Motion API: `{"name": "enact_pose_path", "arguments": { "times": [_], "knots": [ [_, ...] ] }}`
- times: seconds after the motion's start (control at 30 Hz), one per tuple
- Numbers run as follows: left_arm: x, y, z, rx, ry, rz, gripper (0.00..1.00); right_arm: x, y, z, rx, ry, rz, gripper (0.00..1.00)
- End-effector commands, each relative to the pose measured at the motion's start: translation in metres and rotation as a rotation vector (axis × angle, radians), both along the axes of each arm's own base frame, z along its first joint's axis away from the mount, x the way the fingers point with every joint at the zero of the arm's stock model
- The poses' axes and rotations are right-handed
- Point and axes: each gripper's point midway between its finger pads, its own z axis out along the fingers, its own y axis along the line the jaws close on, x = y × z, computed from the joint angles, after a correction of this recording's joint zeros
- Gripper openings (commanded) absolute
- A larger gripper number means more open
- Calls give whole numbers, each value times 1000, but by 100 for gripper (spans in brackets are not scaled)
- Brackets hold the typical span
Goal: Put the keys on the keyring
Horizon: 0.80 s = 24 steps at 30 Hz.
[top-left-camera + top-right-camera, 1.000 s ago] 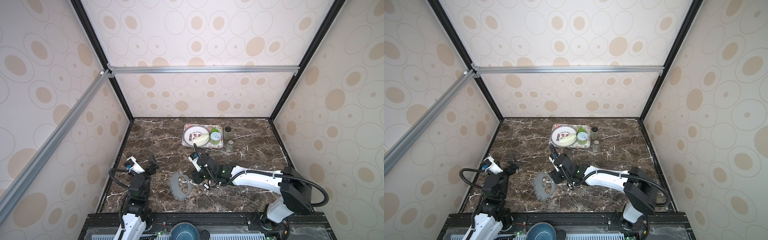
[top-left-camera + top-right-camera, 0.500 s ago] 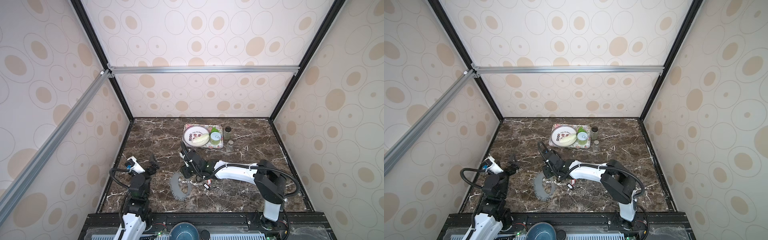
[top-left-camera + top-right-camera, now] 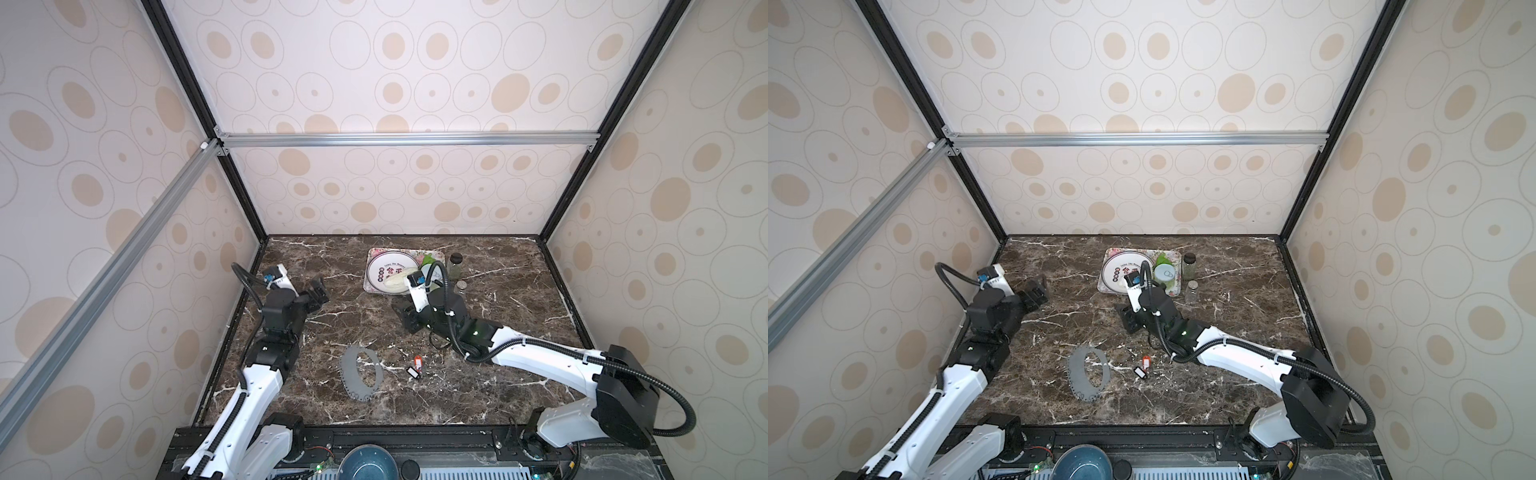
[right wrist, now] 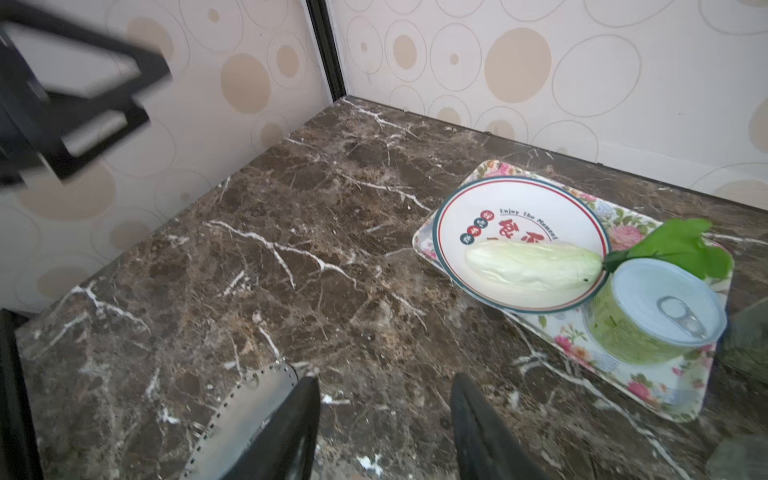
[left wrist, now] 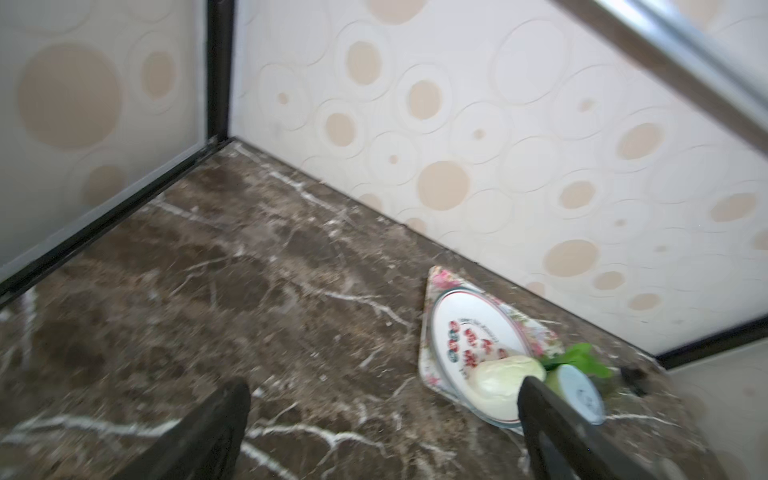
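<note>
- My left gripper (image 3: 318,291) was spread wide and empty over the left edge of the table (image 3: 498,395). I judged it rising and moving back to leave the middle free.
- The keyring (image 3: 348,370) lay flat toward the front, its rim holes facing up and easy to reach from above.
- The red key (image 3: 418,362) and black key (image 3: 412,372) lay close together just right of the keyring, apart from it, neither hooked on yet.
- My right gripper (image 3: 405,318) hovered behind them, short of the tray (image 4: 648,386), jaws partly apart with nothing between. I judged it poised to pick a key.
</note>
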Motion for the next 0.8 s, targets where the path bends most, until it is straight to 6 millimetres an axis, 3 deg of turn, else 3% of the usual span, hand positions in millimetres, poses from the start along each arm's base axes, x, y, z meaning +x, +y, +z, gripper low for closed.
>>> {"name": "enact_pose_path", "arguments": {
  "times": [0.0,0.13,0.2,0.27,0.4,0.5,0.53,0.57,0.63,0.77],
  "knots": [
    [0,-29,65,185,-120,-208,99,-12,3,-13,-21,-74,94,53],
    [15,-31,96,635,-181,-277,99,-7,-4,-18,3,-82,94,55],
    [26,-33,98,863,-186,-321,99,-3,-11,-22,19,-73,80,55],
    [36,-36,87,1082,-157,-396,94,2,-18,-25,26,-71,64,56],
    [43,-50,26,1374,-29,-684,90,7,-31,-26,10,-96,21,57],
    [24,-69,-26,1635,-29,-1032,77,6,-36,-22,15,-110,16,58],
    [9,-70,-47,1770,-15,-1204,68,5,-37,-21,18,-113,17,59],
    [3,-67,-63,1847,35,-1288,67,4,-38,-19,25,-118,18,59],
    [2,-68,-83,1851,167,-1304,74,0,-38,-16,46,-133,29,59],
    [-35,-66,-129,1872,228,-1533,73,-2,-37,-15,76,-151,42,61]
  ]
}}
